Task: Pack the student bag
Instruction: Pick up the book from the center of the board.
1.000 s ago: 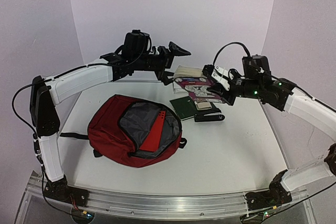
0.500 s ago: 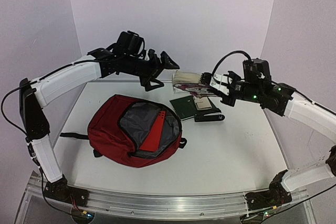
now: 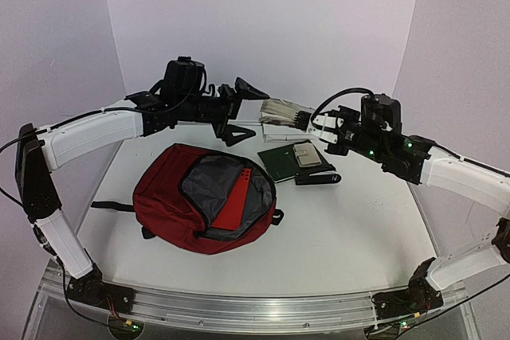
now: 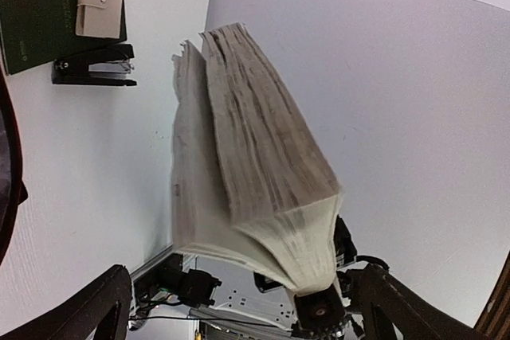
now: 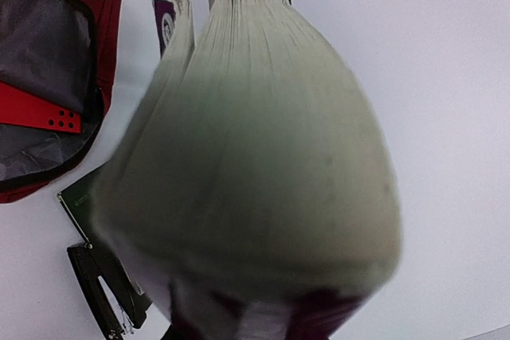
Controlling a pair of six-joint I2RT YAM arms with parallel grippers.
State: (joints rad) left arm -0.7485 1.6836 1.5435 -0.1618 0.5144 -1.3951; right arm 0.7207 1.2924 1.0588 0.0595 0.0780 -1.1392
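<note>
The student bag [image 3: 203,209] lies on the counter [image 3: 358,228] left of centre, a dark red backpack with its zip undone and grey lining showing; a flat red folder [image 3: 236,199] stands slanted in the opening. Above and behind the bag, my left pincer [image 3: 243,111] hangs in the air with its jaws spread wide, facing a thick book [image 3: 280,108]. The book is off the counter, behind and to the right of the bag, its pages fanned. My right pincer [image 3: 307,122] is clamped on its far end. Right of the bag lie a green notebook [image 3: 277,165] with a beige wallet [image 3: 305,154] on it, and just beside them a black stapler [image 3: 319,177].
</note>
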